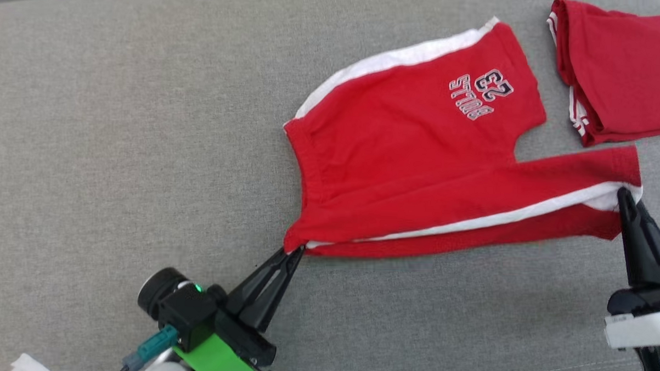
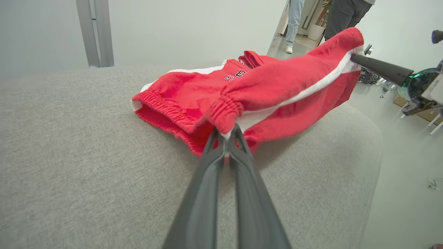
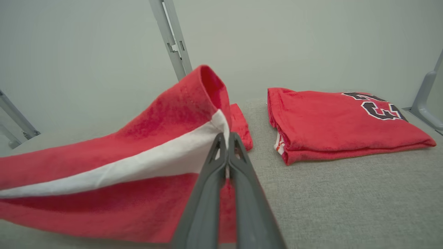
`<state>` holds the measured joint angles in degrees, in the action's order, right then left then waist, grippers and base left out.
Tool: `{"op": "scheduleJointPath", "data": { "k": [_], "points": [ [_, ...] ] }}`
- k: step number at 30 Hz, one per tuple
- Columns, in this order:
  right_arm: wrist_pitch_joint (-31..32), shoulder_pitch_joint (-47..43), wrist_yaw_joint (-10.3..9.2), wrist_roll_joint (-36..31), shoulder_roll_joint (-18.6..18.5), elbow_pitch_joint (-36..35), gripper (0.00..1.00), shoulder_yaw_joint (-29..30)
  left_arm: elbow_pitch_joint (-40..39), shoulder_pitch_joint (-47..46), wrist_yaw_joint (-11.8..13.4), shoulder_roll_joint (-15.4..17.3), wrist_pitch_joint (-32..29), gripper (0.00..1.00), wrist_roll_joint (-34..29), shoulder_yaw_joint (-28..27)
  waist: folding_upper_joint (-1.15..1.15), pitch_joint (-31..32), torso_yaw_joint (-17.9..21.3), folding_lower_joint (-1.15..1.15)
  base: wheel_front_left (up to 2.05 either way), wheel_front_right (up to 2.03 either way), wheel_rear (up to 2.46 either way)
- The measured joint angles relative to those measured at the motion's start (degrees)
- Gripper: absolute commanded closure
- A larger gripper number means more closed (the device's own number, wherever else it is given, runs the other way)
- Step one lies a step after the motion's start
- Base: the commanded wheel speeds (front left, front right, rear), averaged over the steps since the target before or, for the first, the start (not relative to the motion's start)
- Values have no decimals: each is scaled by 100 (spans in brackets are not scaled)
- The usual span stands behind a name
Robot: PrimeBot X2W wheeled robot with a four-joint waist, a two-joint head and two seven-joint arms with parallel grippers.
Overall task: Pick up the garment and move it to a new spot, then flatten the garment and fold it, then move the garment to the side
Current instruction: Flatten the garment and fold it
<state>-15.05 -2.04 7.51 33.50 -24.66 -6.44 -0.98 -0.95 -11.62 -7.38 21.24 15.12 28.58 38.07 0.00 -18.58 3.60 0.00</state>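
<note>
Two clamped hands stretch the red shorts (image 1: 419, 139): the left hand (image 1: 294, 253) grips a waistband corner, the right hand (image 1: 621, 194) a leg hem, the rest lying on the grey counter (image 1: 117, 145) beyond them. Uneven pulling could slip either thin grip or skew the fold.

Bright, even light, soft shadows, sharp focus, wide-angle bending at wrist-view edges

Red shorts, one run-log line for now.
shorts: near leg lifted, far leg flat | left jaws: shut on waistband | right jaws: shut on leg hem | folded red garment: apart
</note>
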Motion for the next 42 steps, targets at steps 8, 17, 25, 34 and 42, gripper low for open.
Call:
{"op": "scheduleJointPath", "data": {
  "k": [8,17,25,34,42],
  "points": [
    [0,-296,0,13,-41,69,100,-48,-32,237,0,-25,0,100,504,9,0,447,-135,0,0,0,0],
    [471,1020,-2,646,-517,1170,100,-491,713,-1316,0,-166,-573,100,1483,731,0,231,-348,0,0,0,0],
    [1462,2492,-3,1128,-920,1987,100,-910,1368,-2681,0,-296,-1127,100,2174,932,0,-160,-508,0,0,0,0],
    [2354,4201,-2,1234,-946,3174,99,-1586,2337,-3620,0,-453,-1383,100,2792,1444,0,-643,-631,0,0,0,0],
    [1768,4546,-2,1454,-840,3694,0,-1968,2896,-3923,0,-520,-1005,0,2938,1842,0,-735,-721,0,0,0,0]
  ]
}}
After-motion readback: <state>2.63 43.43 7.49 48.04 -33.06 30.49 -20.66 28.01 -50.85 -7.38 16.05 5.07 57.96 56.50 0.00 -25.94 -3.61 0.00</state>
